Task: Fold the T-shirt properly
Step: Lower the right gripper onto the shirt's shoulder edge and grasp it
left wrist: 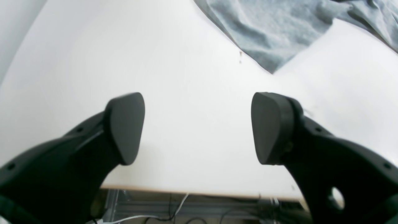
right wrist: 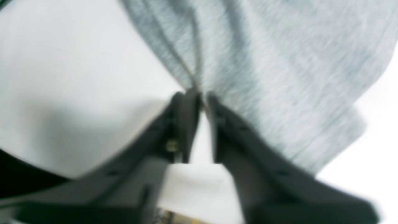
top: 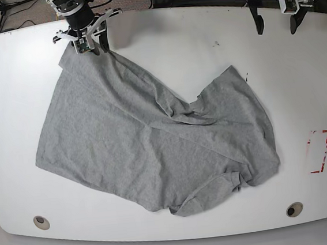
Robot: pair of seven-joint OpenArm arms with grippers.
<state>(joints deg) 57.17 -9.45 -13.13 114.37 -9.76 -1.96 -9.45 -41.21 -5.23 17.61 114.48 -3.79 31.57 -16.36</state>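
the white table [top: 161, 41] fills the base view, its far edge lined with dark cables and stands. spread across its middle lies the t-shirt [top: 148, 141], heather grey and plain on the side that shows, rumpled with a ridge of folds running from the upper left down toward the middle, one sleeve bunched near the front edge. its top corner reaches up toward the table's far left edge.

at that corner sits the right gripper [top: 93, 47], tips down at the cloth. in the right wrist view, which is blurred, its jaws stand only a narrow slit apart, with a seam of the shirt [right wrist: 279, 77] right at the tips; whether the cloth is pinched or just let go cannot be told.

the left gripper [top: 276, 26] hangs at the far right edge, well apart from the shirt. its wrist view shows the two dark pads [left wrist: 124, 127] spread wide over bare table with nothing between them, a grey corner of the shirt [left wrist: 267, 31] beyond.

smaller things: a red-outlined marking [top: 318, 151] near the right side, just clear of the shirt, and two round holes [top: 41, 222] near the front edge.
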